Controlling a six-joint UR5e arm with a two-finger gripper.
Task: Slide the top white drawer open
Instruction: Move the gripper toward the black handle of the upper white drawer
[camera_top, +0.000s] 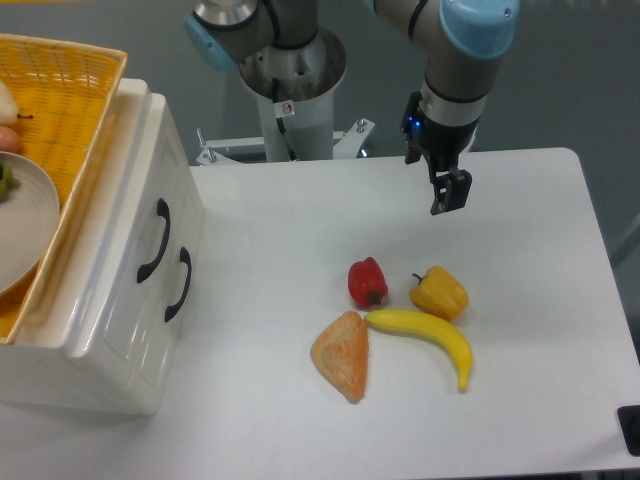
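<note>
From my remote seat I see the gripper (446, 192) hanging over the far middle-right part of the white table (540, 250), pointing downward, with nothing between its fingers; from this angle the two fingers show apart, so I can tell that the jaws are spread. The white cabinet (110, 290) sits at the left edge of the table, well apart from the gripper. The top white drawer (135, 240) is on the cabinet's right-facing front, its curved black handle (155, 241) showing clearly, and its front panel looks flush with the cabinet face, so it is closed. Just nearer and lower sits the lower drawer's handle (179, 284). On top of the cabinet rests a yellow wicker basket (70, 110), and a pale plate (28, 230) lies in it at the left edge of view. In the middle of the table, nearer to me than the gripper, is a cluster of food items: a red pepper (367, 282), a yellow pepper (439, 292) to its right, a banana (425, 338) just in front of both, and an orange wedge-shaped piece (341, 355) at the banana's left end.
</note>
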